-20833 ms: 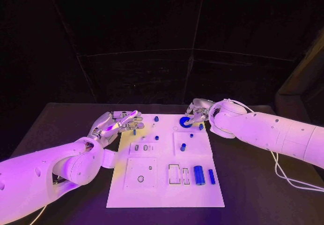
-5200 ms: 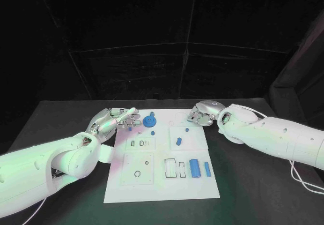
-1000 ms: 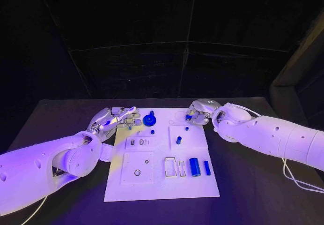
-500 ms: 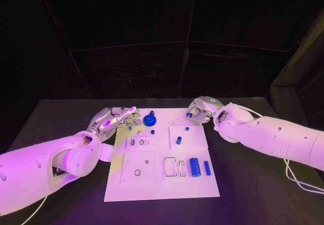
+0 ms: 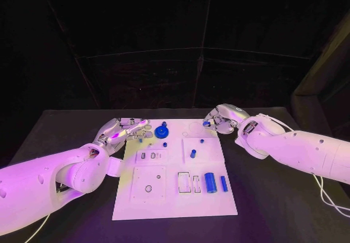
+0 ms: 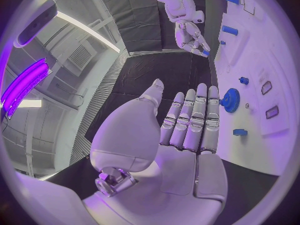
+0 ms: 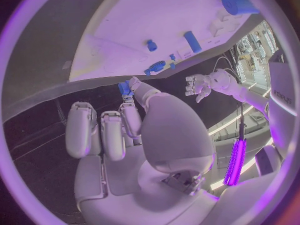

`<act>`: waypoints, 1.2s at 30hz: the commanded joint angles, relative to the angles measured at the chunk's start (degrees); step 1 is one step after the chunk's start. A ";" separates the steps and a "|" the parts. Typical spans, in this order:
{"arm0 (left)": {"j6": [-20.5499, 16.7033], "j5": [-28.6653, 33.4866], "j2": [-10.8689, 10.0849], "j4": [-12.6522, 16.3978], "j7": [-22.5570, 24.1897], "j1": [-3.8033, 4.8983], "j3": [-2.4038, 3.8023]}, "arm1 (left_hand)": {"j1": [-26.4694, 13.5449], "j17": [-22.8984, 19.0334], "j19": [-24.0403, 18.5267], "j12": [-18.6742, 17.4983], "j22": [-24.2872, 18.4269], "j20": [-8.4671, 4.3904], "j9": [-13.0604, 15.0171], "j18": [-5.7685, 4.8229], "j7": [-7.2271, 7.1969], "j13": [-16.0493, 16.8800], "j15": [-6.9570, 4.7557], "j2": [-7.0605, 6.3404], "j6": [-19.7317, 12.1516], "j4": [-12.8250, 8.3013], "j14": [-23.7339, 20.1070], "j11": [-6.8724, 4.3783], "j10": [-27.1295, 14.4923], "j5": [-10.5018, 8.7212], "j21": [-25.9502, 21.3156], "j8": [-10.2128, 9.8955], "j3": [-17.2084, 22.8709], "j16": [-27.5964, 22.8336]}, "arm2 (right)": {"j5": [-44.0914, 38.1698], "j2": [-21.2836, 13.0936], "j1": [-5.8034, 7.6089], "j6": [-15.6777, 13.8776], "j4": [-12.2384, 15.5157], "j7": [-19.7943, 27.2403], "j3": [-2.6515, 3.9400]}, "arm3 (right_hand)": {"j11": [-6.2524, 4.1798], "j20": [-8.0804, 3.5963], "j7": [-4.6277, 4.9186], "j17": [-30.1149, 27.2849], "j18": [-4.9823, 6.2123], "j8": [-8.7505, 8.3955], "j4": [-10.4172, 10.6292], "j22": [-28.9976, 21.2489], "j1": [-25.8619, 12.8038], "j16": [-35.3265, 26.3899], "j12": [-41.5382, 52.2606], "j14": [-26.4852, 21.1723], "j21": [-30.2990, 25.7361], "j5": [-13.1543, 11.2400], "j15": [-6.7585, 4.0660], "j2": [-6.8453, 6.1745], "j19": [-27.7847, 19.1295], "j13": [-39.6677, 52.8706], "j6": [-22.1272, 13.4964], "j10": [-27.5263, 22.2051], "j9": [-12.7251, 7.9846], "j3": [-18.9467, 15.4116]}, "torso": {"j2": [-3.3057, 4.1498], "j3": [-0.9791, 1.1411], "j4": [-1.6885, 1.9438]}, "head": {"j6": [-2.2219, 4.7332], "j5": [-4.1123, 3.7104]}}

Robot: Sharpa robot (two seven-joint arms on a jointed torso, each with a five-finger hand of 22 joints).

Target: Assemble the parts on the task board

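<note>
The left hand (image 5: 125, 128) hovers at the board's (image 5: 175, 202) far left corner, fingers (image 6: 195, 116) straight, slightly apart and holding nothing, much as half a second ago. Just beside its fingertips the blue gear (image 5: 161, 133) sits on the board where it sat a second ago, so that part looks placed. A small peg (image 5: 193, 153) stands mid-board, and the cylinder (image 5: 209, 183) and bar (image 5: 223, 184) lie in the near right area, all unmoved.

What has changed is on the right: the right hand (image 5: 222, 119) has lifted a little and drawn away from the board's far right corner over the last second. It pinches a small blue part (image 7: 124, 89) between thumb and a finger, the other fingers loosely curled.

That suggests a fresh part has been picked up and is being carried toward its seat; which socket it belongs to I cannot tell.
</note>
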 commanded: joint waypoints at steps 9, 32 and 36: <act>-0.42 -11.21 0.25 -1.51 0.60 0.25 0.08 | 7.97 5.36 10.36 4.26 3.21 -5.61 0.29 0.36 -3.12 1.00 -5.69 -1.38 6.18 -9.12 12.63 -4.74 11.49 -0.29 7.20 2.44 4.53 9.46 | 27.43 -2.56 1.37 15.42 5.96 4.69 0.07 | 0.05 -0.39 -0.76 7.41 -0.87 1.33 -0.55 -0.29 0.41 0.12 -0.68 4.20 0.14 0.52 -0.22 1.18 -0.17 0.27 0.88 -0.20 0.77 -0.09 | -1.96 -0.50 -0.16 | -0.01 0.01; 0.28 -8.87 2.02 -3.71 -2.67 0.40 -0.89 | 0.33 17.19 12.04 7.23 8.46 -7.87 0.00 0.09 -4.54 3.17 -7.64 -0.62 7.89 -9.88 12.18 -6.47 14.59 -0.21 15.54 1.59 5.93 25.24 | 21.36 4.79 1.87 13.88 6.72 6.31 -0.01 | 0.20 -0.25 -0.63 7.43 -0.82 1.47 -1.03 -0.54 0.23 0.11 -0.86 4.20 0.00 0.93 -0.06 0.76 -0.35 0.18 0.43 -0.33 0.76 -1.10 | -4.59 -1.28 0.50 | -1.31 2.29; -0.04 -8.94 2.02 -3.77 -2.57 0.43 -1.41 | 0.66 17.94 11.98 7.42 8.79 -7.94 0.00 0.15 -4.60 3.38 -7.75 -0.64 7.94 -10.44 11.83 -6.57 14.44 -0.19 16.03 1.55 6.35 26.21 | 20.33 6.11 1.85 13.71 6.01 6.36 -0.03 | 0.20 -0.24 -0.63 7.50 -0.82 1.47 -1.05 -0.52 0.24 0.14 -0.81 4.21 0.01 0.93 -0.06 0.75 -0.34 0.23 0.42 -0.30 0.76 -1.12 | -4.42 -1.26 0.47 | -1.25 2.54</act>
